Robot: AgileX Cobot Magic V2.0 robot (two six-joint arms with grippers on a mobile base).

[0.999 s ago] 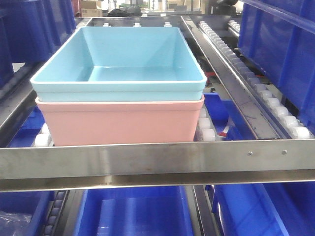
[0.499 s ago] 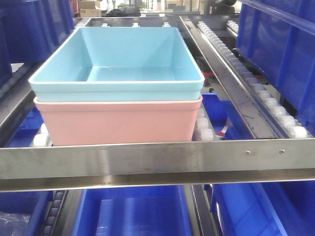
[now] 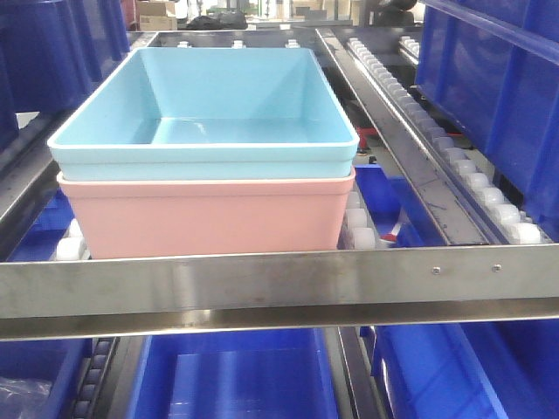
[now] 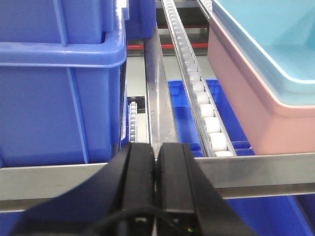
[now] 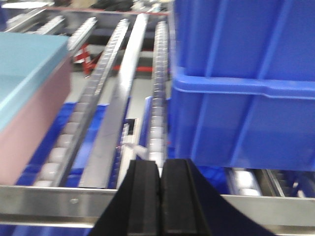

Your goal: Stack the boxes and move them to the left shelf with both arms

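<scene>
The light blue box [image 3: 205, 113] sits nested in the salmon pink box [image 3: 205, 214], and the stack rests on the shelf's white rollers [image 3: 358, 223] behind the steel front rail [image 3: 279, 292]. In the left wrist view the same stack fills the upper right: the pink box [image 4: 246, 103] under the blue box [image 4: 275, 34]. My left gripper [image 4: 156, 147] is shut and empty, in front of the rail and left of the stack. In the right wrist view the pink box [image 5: 27, 128] and blue box [image 5: 24, 64] lie at the left edge. My right gripper [image 5: 161, 164] is shut and empty, to the right of the stack.
Tall dark blue bins stand on both sides: left [image 4: 59, 83] and right [image 5: 241, 83]. More dark blue bins [image 3: 236, 375] sit on the level below. Roller tracks [image 3: 454, 166] and steel dividers [image 4: 160, 103] run front to back beside the stack.
The whole scene in the front view has shifted slightly left in the frame; the stacked boxes stay put on the rollers.
</scene>
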